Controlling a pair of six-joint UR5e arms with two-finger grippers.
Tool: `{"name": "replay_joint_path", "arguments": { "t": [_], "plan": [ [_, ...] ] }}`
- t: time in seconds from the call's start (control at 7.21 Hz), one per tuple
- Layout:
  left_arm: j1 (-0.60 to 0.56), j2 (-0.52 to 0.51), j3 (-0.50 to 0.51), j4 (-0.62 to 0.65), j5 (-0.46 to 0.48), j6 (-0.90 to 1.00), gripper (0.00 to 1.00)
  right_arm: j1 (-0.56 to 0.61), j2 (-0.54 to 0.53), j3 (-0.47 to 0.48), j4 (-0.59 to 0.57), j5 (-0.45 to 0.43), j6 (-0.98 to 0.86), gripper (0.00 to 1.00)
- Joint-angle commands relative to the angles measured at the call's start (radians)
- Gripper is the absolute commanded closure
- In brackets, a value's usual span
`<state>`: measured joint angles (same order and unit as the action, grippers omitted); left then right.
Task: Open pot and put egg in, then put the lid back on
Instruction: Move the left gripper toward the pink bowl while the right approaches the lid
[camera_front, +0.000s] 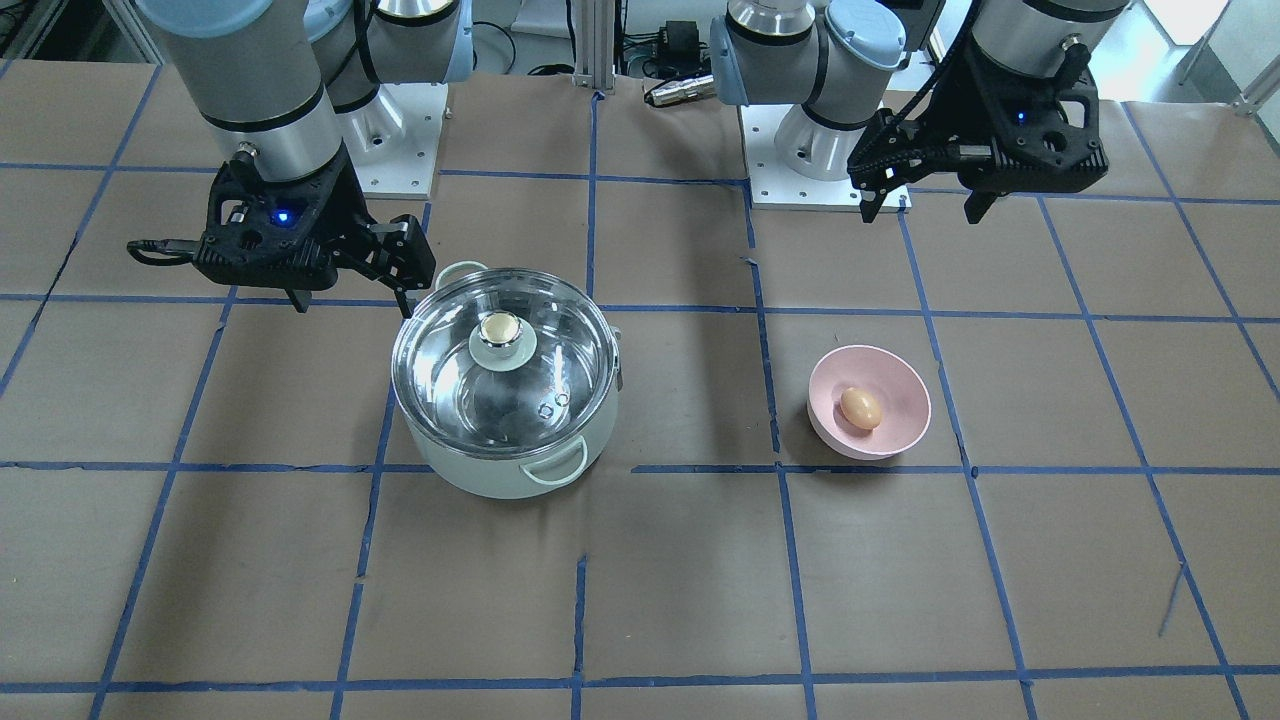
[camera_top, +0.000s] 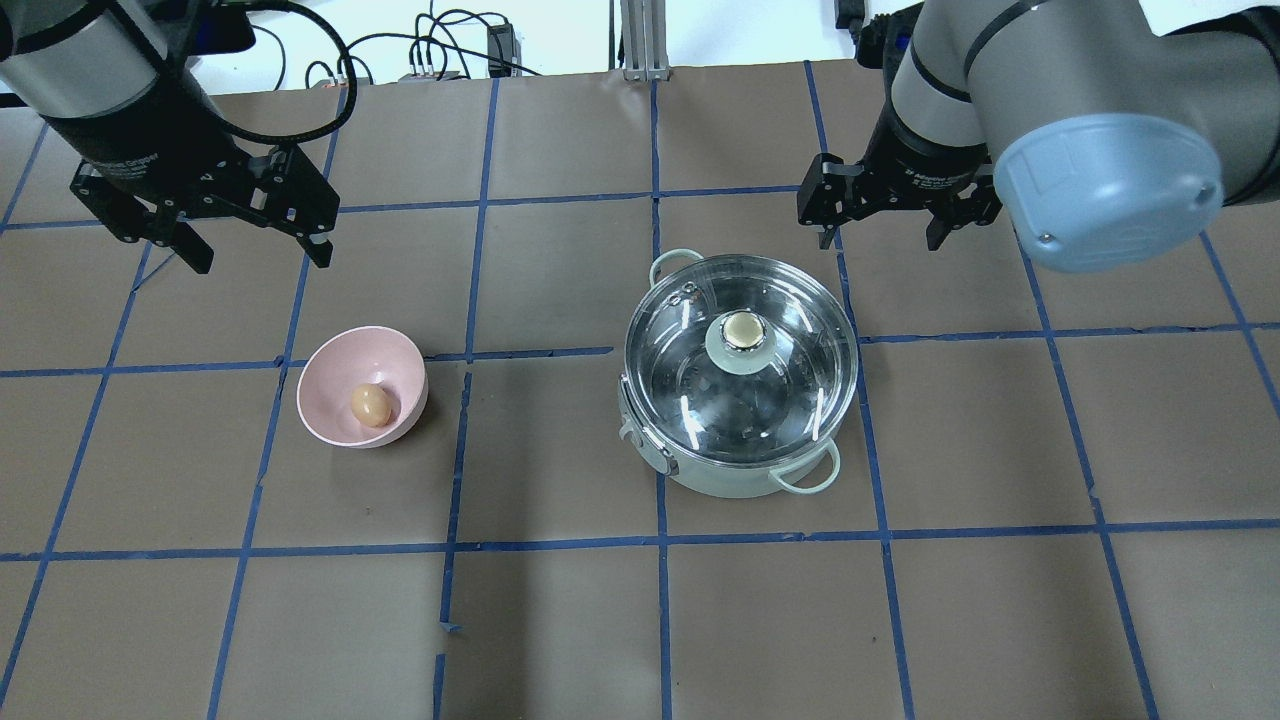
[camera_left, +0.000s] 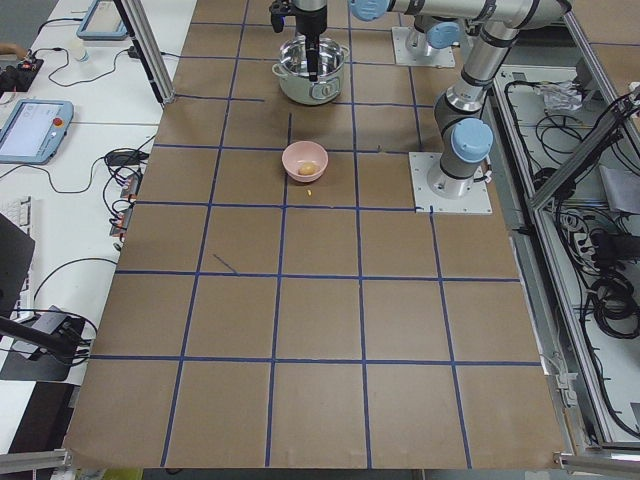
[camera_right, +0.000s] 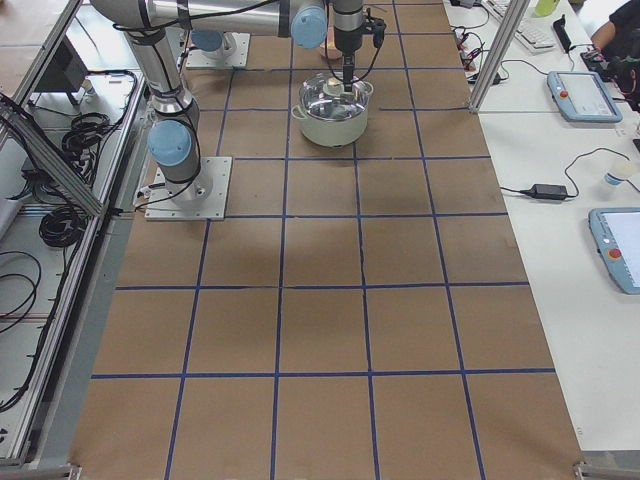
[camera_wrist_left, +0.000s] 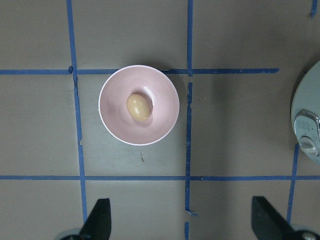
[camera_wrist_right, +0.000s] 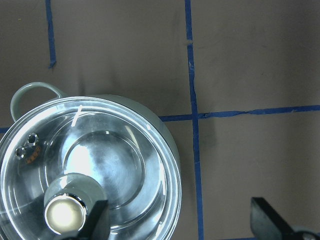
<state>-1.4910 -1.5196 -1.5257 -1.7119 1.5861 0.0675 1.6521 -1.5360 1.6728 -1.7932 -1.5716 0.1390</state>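
Observation:
The pale mint-green pot stands on the table with the glass lid on it, its beige knob up. It also shows in the overhead view with the lid. The tan egg lies in the pink bowl, as the overhead view shows too: egg, bowl. My left gripper is open and empty, hovering behind the bowl; its wrist view shows the egg. My right gripper is open and empty, behind the pot, above the lid edge.
Brown paper with blue tape grid lines covers the table. The arm bases stand at the robot side. The pot's loop handle points toward the robot. An operator desk with tablets runs along the table side opposite the robot.

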Motion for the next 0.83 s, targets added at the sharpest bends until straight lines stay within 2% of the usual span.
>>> {"name": "replay_joint_path", "arguments": {
  "t": [0.0,0.42,0.55,0.69],
  "plan": [
    [0.000,0.001,-0.002,0.002,0.000,0.005,0.00,0.000,0.000,0.001,0.000,0.001,-0.001,0.00],
    [0.011,-0.001,-0.017,-0.008,0.000,0.024,0.00,0.000,0.004,0.004,0.000,-0.001,0.007,0.00],
    [0.015,-0.004,-0.057,0.000,-0.003,0.061,0.00,0.003,0.007,0.010,-0.003,-0.001,0.014,0.00],
    [0.021,-0.008,-0.109,0.059,-0.002,0.069,0.00,0.018,0.019,0.010,-0.008,0.001,0.042,0.00]
  ]
}}
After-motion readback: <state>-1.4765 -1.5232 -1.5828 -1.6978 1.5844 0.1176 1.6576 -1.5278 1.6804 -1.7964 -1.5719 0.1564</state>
